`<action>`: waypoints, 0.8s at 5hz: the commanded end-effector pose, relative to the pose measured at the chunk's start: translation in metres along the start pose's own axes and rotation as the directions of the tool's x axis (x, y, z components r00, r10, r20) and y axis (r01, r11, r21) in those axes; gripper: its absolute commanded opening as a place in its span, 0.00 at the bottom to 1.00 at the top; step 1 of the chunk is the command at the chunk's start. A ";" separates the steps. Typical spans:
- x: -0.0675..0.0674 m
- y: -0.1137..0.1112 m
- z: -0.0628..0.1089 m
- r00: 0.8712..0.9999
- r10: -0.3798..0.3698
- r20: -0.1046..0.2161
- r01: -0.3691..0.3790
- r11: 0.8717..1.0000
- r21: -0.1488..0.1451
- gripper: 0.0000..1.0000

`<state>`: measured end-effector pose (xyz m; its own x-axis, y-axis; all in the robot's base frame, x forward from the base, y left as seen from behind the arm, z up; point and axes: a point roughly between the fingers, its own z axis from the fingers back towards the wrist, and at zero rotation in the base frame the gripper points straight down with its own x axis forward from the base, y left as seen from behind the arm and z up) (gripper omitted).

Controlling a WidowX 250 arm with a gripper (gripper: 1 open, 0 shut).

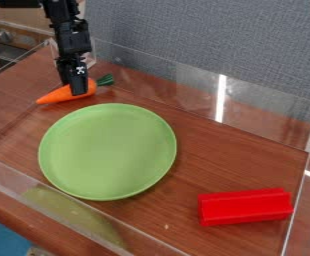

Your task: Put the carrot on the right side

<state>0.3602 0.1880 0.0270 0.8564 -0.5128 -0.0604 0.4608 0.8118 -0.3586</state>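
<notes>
1. Nearest the camera, a yellowish oblong shape (72,215) is seen along the near left edge, by the transparent border; what it is cannot be told.
2. A red rectangular block (245,207) is set toward the near right corner of the bench (185,182). Room is left between it and the plate, and the carrot might be laid there or just behind the block; contact with the block should be avoided.
3. A round green plate (107,152) is laid flat, left of the middle. Nothing is carried by it, and no part in the task seems to be given to it beyond being an obstacle to a low sideways move.
4. Behind the plate, at the far left, the carrot (56,96) is lying on the bench, its tapered end pointed toward the near left and its dark green stem tip toward the far right. The right side has not been reached.
5. Over the carrot's middle, the claw (76,88) is pointed down, its fingers apparently wide apart, with no firm hold shown. A central grip is presumably sought so that the carrot's weight is balanced; closing and then lifting would be called for next.
6. Farthest back, a grey wall (225,40) is seen beyond the transparent border.
</notes>
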 end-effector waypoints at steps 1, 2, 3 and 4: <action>-0.031 0.010 -0.007 0.996 0.089 0.003 -0.088 0.996 -0.023 1.00; -0.029 0.003 -0.009 0.997 0.073 -0.015 -0.074 0.997 -0.033 1.00; -0.027 -0.003 -0.011 0.998 0.060 -0.033 -0.061 0.997 -0.043 0.00; -0.024 -0.009 -0.010 0.998 0.045 -0.048 -0.048 0.998 -0.048 0.00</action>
<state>0.3394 0.1837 0.0254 0.8582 -0.5042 -0.0962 0.4303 0.8088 -0.4009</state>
